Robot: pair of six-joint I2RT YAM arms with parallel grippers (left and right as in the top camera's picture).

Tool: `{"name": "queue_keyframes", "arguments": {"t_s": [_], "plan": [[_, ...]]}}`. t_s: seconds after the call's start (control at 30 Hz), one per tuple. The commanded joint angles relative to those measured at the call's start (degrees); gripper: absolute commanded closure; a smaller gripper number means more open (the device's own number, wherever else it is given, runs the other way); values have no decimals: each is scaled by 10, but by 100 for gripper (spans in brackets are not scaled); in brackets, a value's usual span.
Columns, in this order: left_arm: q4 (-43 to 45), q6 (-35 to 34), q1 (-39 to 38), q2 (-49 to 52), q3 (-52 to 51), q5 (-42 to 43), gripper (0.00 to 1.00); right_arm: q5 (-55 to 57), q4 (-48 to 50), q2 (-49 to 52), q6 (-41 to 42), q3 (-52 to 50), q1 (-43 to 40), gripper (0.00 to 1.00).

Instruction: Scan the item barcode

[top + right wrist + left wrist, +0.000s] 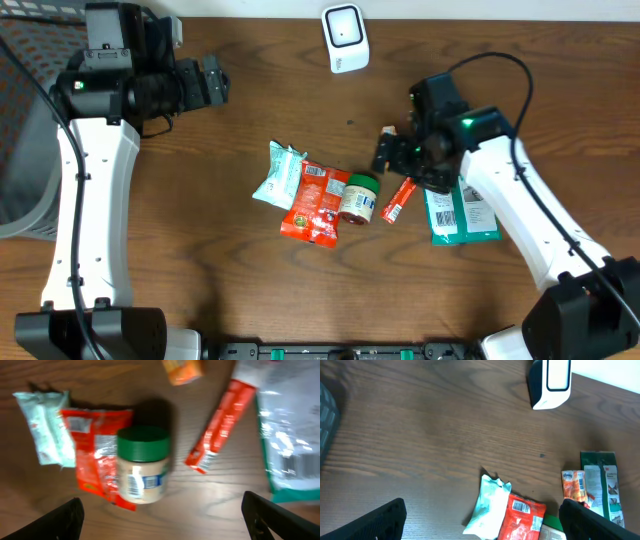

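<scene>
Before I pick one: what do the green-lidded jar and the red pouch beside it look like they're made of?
The jar looks like rigid clear plastic, possibly glass; dark contents seem to show through its smooth wall. Its green lid looks like matte moulded plastic. The red pouch looks like thin glossy plastic film, judging by its crinkles and bright glare patches.

Counter (250,290): dark wood, matt grain. Red pouch (315,203): glossy crinkled foil. Jar (360,197): green plastic lid, paper label. Scanner (345,38): smooth white plastic.

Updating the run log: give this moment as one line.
left pincer: open, empty | right pincer: open, empty | jar: on its side | scanner: nothing near
</scene>
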Motion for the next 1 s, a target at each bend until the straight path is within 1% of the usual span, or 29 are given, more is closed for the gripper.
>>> {"name": "queue_keyframes", "arguments": {"t_s": [0.0,0.27,0.6,0.8,0.87,0.97], "plan": [[-2,5,0,3,6,7,3,11,26,28,34,4,50,4],[-2,5,0,3,6,7,3,63,66,89,66,3,111,2],[-2,5,0,3,6,7,3,71,74,148,66,3,113,4],[-2,5,0,3,6,7,3,99,76,151,66,3,113,8],[-2,5,0,3,6,7,3,120,76,151,66,3,113,12],[-2,5,0,3,6,7,3,132,76,151,66,2,113,12]]}}
